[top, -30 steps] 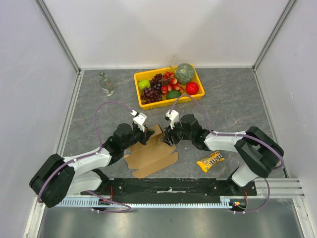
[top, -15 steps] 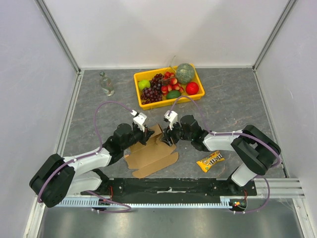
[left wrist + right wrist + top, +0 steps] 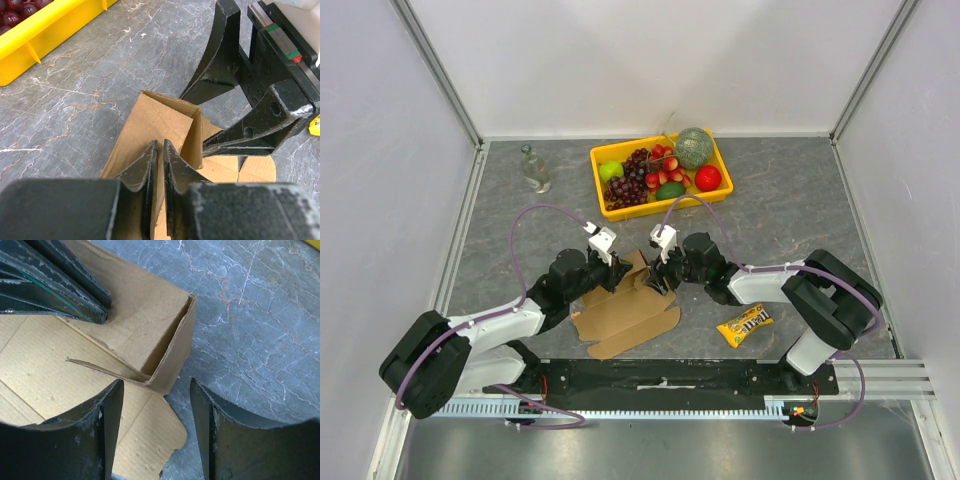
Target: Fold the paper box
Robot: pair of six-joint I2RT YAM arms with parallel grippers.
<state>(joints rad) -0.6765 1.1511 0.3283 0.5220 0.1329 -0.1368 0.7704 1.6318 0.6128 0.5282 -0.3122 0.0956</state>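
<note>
Straddling paper box (image 3: 625,310) corner, right claw (image 3: 155,383); left claw (image 3: 159,150) pinching wall.

Top looks down; wrist cameras closely share paper box (image 3: 620,315).

Lab cell: white walls (image 3: 650,60), aluminium framing (image 3: 438,70)

On the grey marbled table (image 3: 790,210), a yellow plastic tray (image 3: 630,209) of fruit sits at the back, a small clear glass bottle (image 3: 533,168) to its left, and a yellow candy packet (image 3: 744,324) near the front right.
</note>
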